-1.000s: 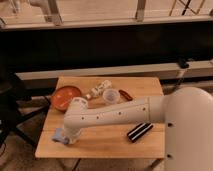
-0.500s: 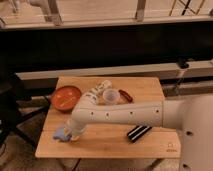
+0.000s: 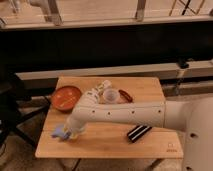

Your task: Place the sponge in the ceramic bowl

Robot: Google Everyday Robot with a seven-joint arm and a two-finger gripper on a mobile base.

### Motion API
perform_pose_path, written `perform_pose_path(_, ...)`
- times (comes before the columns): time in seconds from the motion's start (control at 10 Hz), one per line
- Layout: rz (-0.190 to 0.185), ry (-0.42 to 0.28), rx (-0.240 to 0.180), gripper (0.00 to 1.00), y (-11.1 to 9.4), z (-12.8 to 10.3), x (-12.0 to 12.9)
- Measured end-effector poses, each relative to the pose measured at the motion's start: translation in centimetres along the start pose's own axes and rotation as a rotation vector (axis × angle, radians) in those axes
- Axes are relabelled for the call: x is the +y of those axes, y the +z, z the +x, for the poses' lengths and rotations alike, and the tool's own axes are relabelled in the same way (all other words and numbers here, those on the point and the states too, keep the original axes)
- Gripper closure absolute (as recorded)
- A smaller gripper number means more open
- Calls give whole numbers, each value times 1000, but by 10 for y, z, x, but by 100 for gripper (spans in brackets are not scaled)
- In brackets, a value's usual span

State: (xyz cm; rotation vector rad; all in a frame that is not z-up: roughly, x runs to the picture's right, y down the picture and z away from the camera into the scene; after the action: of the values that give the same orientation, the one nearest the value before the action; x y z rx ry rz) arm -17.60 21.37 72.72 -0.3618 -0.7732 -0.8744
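The sponge (image 3: 59, 132), a small light-blue pad, is at the front left of the wooden table (image 3: 110, 145). My gripper (image 3: 70, 133) is at the end of the white arm that reaches in from the right. It is shut on the sponge, which sticks out to its left well above the tabletop. The ceramic bowl (image 3: 66, 97), orange-red and shallow, stands at the back left of the table, behind the gripper and apart from it. Nothing lies in the bowl.
A clear plastic cup (image 3: 110, 95) and a small dark red dish (image 3: 125, 95) stand behind the arm at the table's back middle. A black bar with white stripes (image 3: 138, 133) lies front right. A dark ledge and railing run behind the table.
The arm's elbow has swung right and toward the front. The gripper and sponge have shifted slightly up and left from the front-left corner.
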Motion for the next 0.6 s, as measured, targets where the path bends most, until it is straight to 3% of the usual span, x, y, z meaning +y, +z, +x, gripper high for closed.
perform_pose_path(0.6, 77, 42, 55, 100, -20, 13, -33)
